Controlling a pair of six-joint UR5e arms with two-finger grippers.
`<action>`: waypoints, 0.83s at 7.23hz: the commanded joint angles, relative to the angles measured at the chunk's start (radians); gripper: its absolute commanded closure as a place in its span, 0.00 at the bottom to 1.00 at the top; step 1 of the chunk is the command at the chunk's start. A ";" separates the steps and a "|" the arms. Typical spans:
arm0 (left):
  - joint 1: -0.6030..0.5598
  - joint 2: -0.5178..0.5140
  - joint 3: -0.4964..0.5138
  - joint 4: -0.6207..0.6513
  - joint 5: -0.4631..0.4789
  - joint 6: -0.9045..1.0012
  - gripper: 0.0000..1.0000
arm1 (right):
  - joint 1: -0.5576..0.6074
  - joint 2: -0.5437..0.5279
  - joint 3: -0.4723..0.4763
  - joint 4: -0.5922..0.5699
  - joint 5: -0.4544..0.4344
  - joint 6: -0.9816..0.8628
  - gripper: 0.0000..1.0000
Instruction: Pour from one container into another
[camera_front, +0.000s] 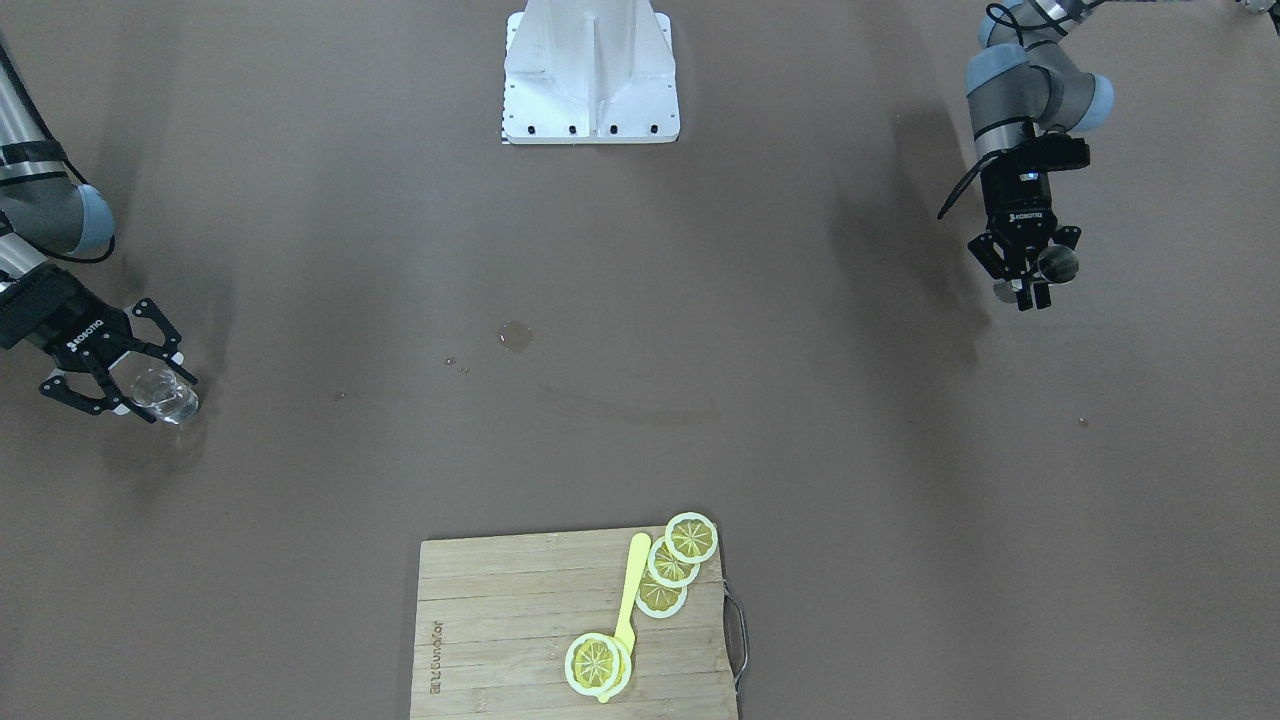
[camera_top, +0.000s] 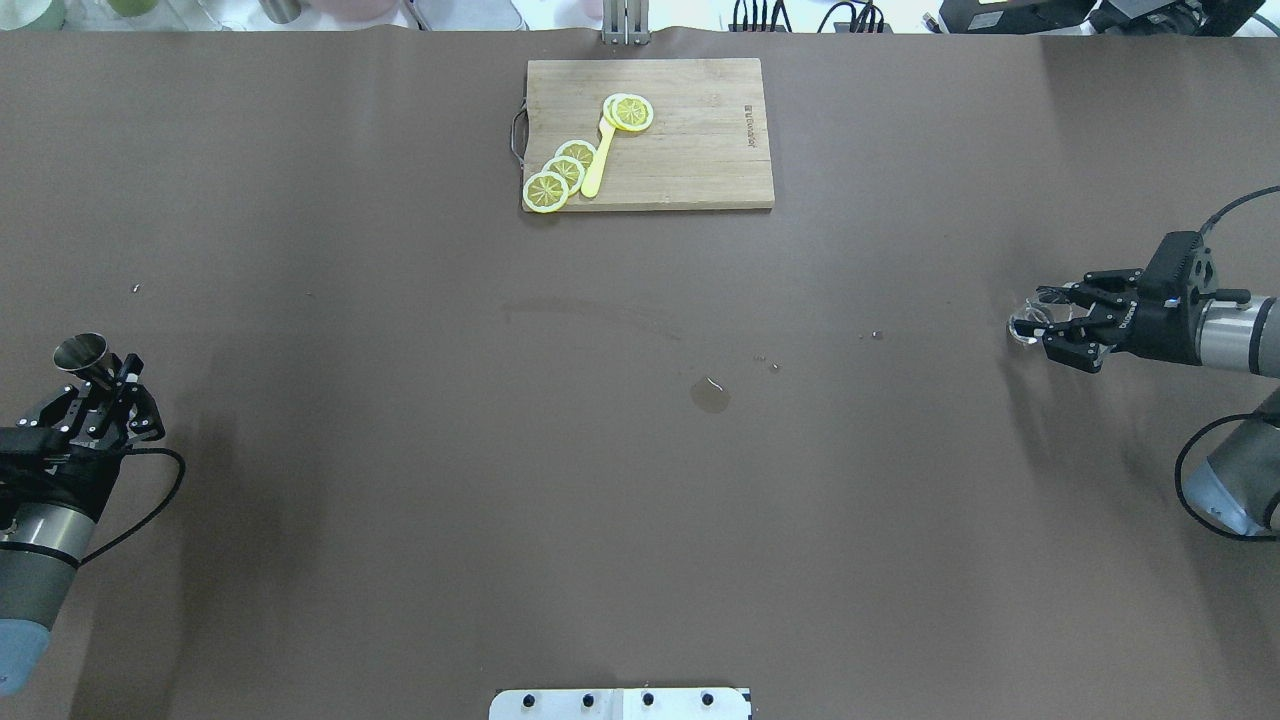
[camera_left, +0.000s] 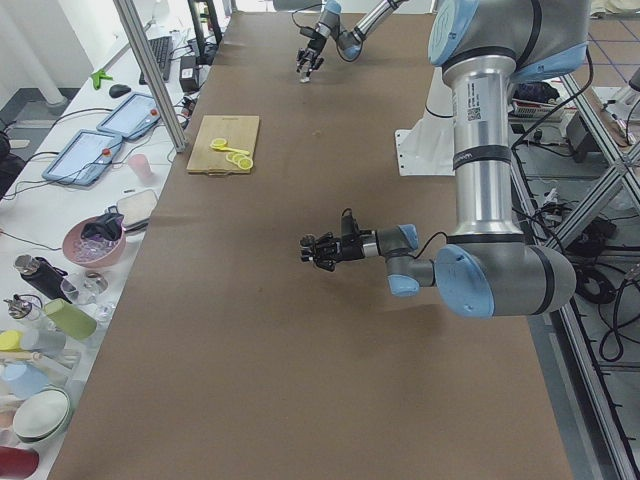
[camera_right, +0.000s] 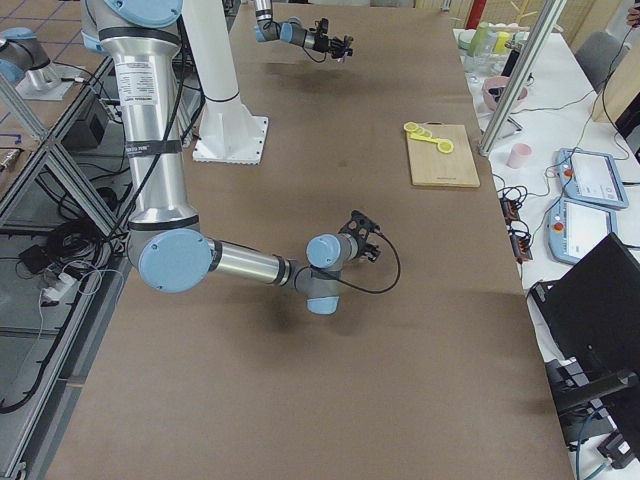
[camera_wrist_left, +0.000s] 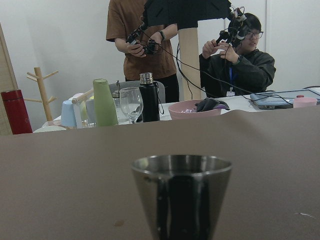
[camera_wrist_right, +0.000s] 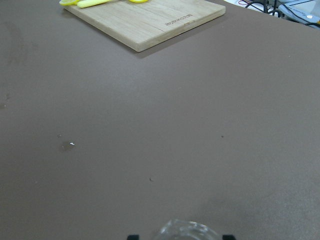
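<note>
Left gripper clamped on metal cup, table's left end; right gripper clamped on glass, right end, well apart. Likely next: open left gripper, let go of metal cup where it is. Cup tapered, shiny steel; glass clear, slippery. Small puddle mid-table.

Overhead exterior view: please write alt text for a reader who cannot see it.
At opposite ends of a brown table, the left tool holds a steel cup and the right tool a clear glass. A wooden cutting board with lemon slices lies at the far edge; a puddle marks the middle.
</note>
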 joint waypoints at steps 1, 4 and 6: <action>0.000 -0.001 0.001 0.007 0.007 -0.010 1.00 | 0.000 -0.003 0.004 0.026 0.004 0.019 0.37; -0.003 -0.013 -0.002 0.004 0.039 -0.005 1.00 | 0.002 -0.017 -0.012 0.070 0.007 0.021 0.36; -0.015 -0.051 0.001 0.016 0.036 0.003 1.00 | 0.002 -0.020 -0.004 0.070 0.007 0.022 0.17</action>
